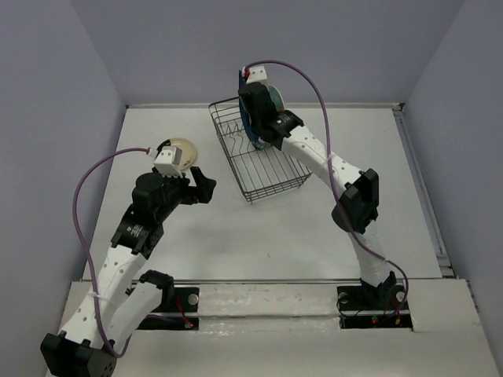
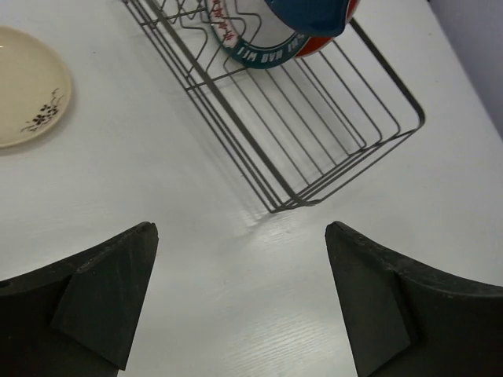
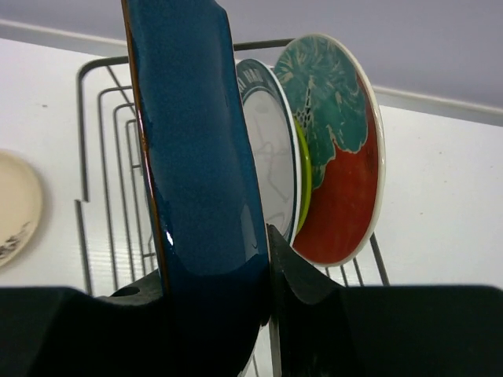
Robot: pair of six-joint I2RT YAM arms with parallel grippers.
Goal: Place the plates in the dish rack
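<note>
Three plates (image 3: 342, 157) stand at the dish rack's (image 1: 271, 169) far end; the right gripper (image 3: 216, 287) pinches the dark blue plate (image 3: 196, 157) upright just beside them. Next, I judge, comes lowering it into the rack. The cream plate (image 2: 27, 86) lies left of the rack, near the spread, empty left gripper (image 2: 241, 290).

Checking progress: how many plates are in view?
5. Three stand in the rack: red-teal, green, white. The blue one is gripped upright by the right tool at the rack. The cream one lies on the table. None seems hidden.
</note>
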